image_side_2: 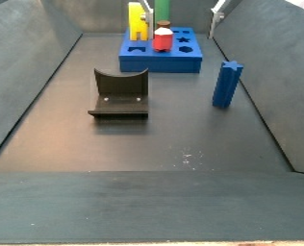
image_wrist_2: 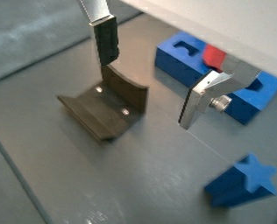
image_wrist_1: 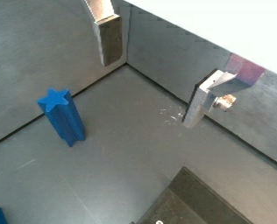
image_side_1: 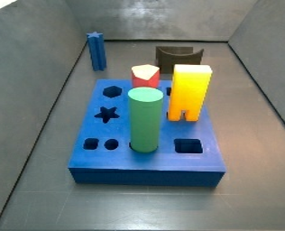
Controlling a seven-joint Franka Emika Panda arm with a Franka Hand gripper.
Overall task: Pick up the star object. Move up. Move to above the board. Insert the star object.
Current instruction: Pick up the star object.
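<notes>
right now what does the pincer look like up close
In both wrist views the pincer has two flat silver metal finger plates, each faced with a dark pad. One plate carries a small round metal bolt. No cables or markings show. It hangs open and empty over the grey floor.

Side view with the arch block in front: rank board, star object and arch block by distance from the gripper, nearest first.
The gripper only pokes in at the top edge, just right of centre, so this goes by that view alone.
1. star object: upright on the right side, nearer the camera.
2. arch block: left of centre.
3. board: at the far end, clearly farthest.
</notes>
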